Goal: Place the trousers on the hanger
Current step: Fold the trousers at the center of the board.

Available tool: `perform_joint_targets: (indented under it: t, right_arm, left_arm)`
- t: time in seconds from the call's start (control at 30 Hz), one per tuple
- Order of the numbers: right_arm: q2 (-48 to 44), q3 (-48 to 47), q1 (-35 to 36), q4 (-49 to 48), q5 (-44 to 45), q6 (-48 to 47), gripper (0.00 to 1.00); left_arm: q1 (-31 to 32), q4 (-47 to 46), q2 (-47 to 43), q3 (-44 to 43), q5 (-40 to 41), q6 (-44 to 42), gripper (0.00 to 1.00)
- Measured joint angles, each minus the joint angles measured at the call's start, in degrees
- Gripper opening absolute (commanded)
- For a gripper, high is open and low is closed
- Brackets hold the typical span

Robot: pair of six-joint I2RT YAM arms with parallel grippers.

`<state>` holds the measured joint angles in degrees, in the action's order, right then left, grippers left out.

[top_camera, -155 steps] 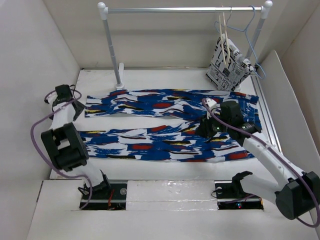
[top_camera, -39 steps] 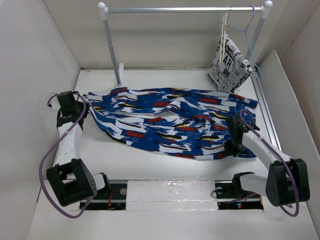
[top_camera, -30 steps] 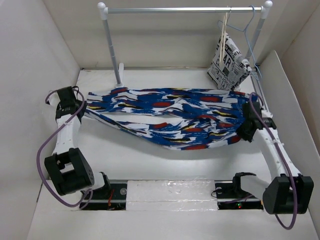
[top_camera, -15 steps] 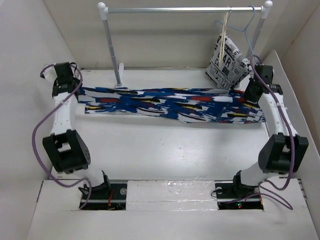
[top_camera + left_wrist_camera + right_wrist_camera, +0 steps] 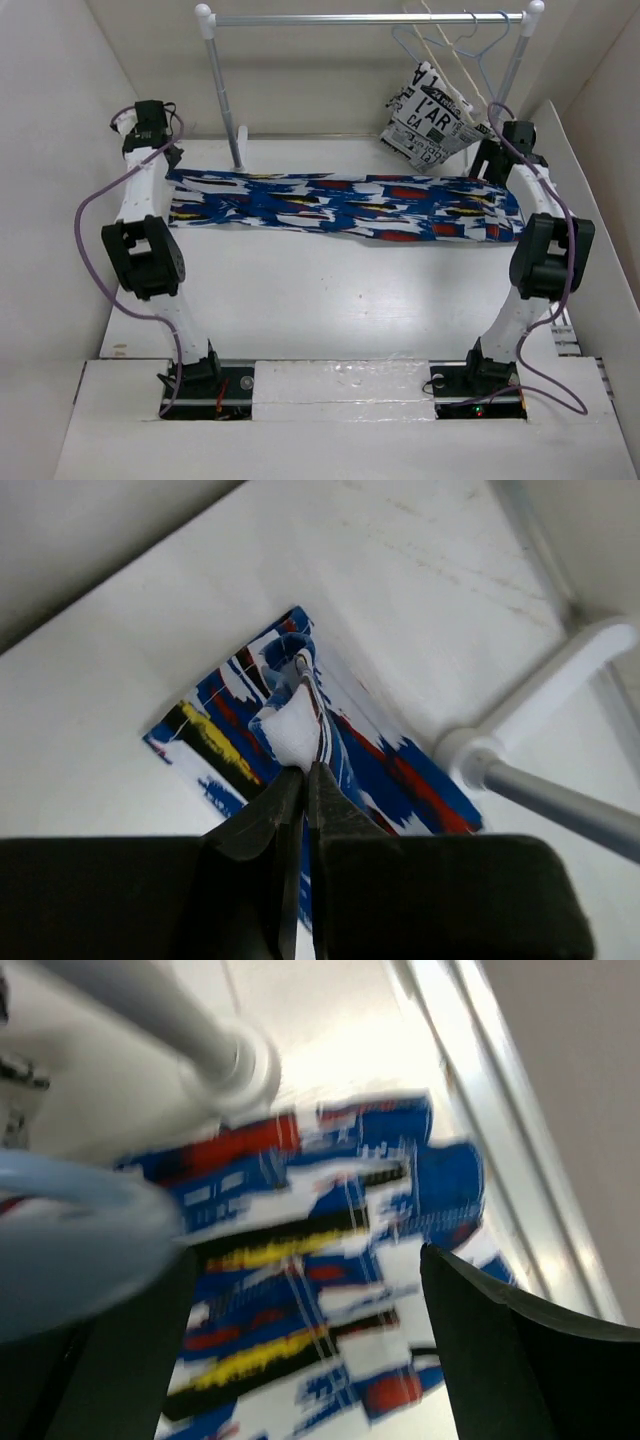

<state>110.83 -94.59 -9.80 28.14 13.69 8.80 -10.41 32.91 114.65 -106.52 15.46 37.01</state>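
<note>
The trousers [image 5: 340, 205], blue and white with red and yellow streaks, lie folded in one long strip across the far part of the table. My left gripper [image 5: 160, 152] is at their left end, shut on a raised fold of the cloth [image 5: 292, 730]; the jaws [image 5: 305, 768] are pressed together. At the right end my right gripper [image 5: 496, 160] hangs open above the trousers [image 5: 320, 1260] with nothing between its fingers [image 5: 520, 1360]. The pale beige hanger [image 5: 447, 55] hangs from the rail at the back right, behind the right gripper.
A white clothes rack [image 5: 360, 18] stands at the back, its left foot [image 5: 475, 755] close to my left gripper. A light blue wire hanger [image 5: 482, 50] and a newsprint-lettered cloth [image 5: 425, 125] hang at its right end. A raised rail [image 5: 500, 1110] borders the table's right side.
Both arms carried the trousers to the back of the table, where they now lie as a straight strip. The right gripper opened and let go. The newsprint cloth swung left.
</note>
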Motion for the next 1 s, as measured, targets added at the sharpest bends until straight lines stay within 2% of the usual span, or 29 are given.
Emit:
perform_joint_targets:
  t: [0.2, 0.37, 0.47, 0.57, 0.7, 0.87, 1.0]
  right_arm:
    - [-14.38, 19.43, 1.77, -7.26, -4.09, 1.11, 0.97]
    - [-20.13, 25.24, 3.15, -11.89, -7.78, 1.73, 0.97]
    - [-20.59, 26.62, 3.1, -13.53, -9.53, 1.97, 0.98]
    - [-20.41, 26.67, 2.58, -13.64, -10.86, 1.84, 0.98]
    - [-20.63, 26.88, 1.55, -13.66, -12.0, 0.87, 0.98]
    - [-24.0, 30.64, 1.05, -14.01, -13.75, -1.18, 0.98]
    - [-27.19, 33.79, 1.6, -13.57, -14.21, -3.39, 0.98]
  left_arm:
    - [-0.09, 4.17, -16.65, 0.76, 0.52, -0.33, 0.0]
    - [-0.28, 6.12, -30.12, 6.36, 0.7, -0.37, 0.0]
    - [-0.44, 7.28, -32.39, 9.11, 1.05, -0.52, 0.0]
    - [-0.96, 7.17, -28.52, 9.75, 0.9, -0.55, 0.0]
    - [-1.7, 7.1, -18.21, 6.88, -0.28, -0.55, 0.0]
    - [-2.14, 7.85, 2.12, -7.1, -2.38, -0.57, 0.0]
    - [-2.82, 7.41, 9.66, -12.13, -4.48, -0.55, 0.0]
